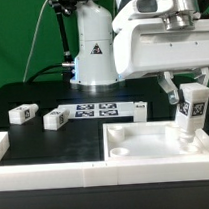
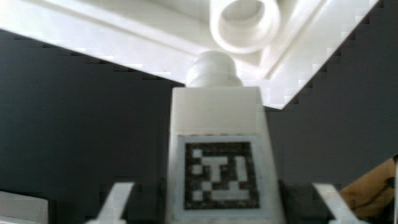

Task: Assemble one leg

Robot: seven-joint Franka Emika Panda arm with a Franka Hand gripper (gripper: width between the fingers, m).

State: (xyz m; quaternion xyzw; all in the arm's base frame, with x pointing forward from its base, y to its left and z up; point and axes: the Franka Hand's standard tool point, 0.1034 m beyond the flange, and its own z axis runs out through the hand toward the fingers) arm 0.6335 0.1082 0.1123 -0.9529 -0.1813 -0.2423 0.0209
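No readable text (leg (image 2: 215, 105) merely tagged)

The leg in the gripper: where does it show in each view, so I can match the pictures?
Exterior view: the leg stands upright at the exterior view's right, held in the gripper.
Wrist view: the leg fills the middle of the picture, tag facing the camera, peg pointing away.
Shared landmark: the tabletop panel, under the leg in both.

Loose legs (image 1: 55, 119) (three) — bare table (image 1: 27, 92) around
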